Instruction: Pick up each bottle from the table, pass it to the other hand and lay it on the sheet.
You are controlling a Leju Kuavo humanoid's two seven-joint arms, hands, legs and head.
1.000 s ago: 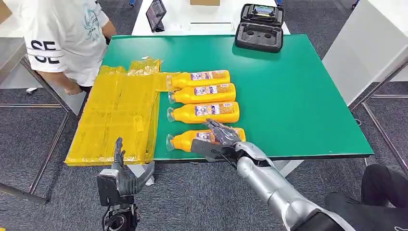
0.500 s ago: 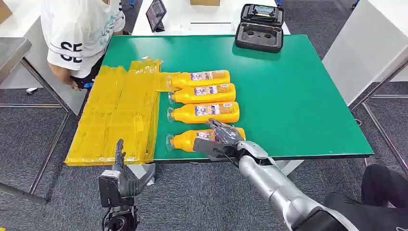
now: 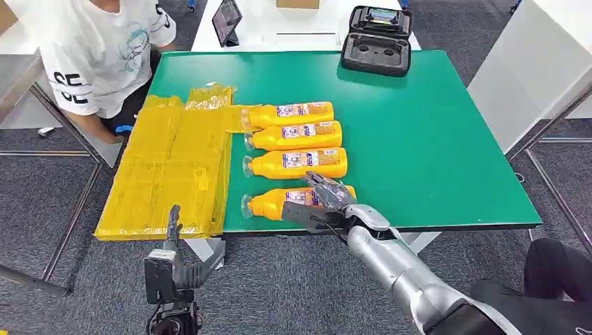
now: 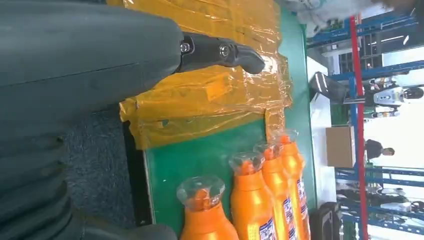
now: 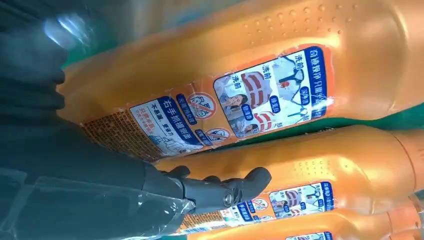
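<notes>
The person's white T-shirt (image 3: 98,49) bore large black letters reading "SE". The orange bottles (image 5: 280,85) carried blue, white and red labels (image 5: 272,100) printed in Chinese; on the nearest, "洗前" stood above small drawings, and a blue band read "右手抓撞" followed by characters too blurred to read.
</notes>
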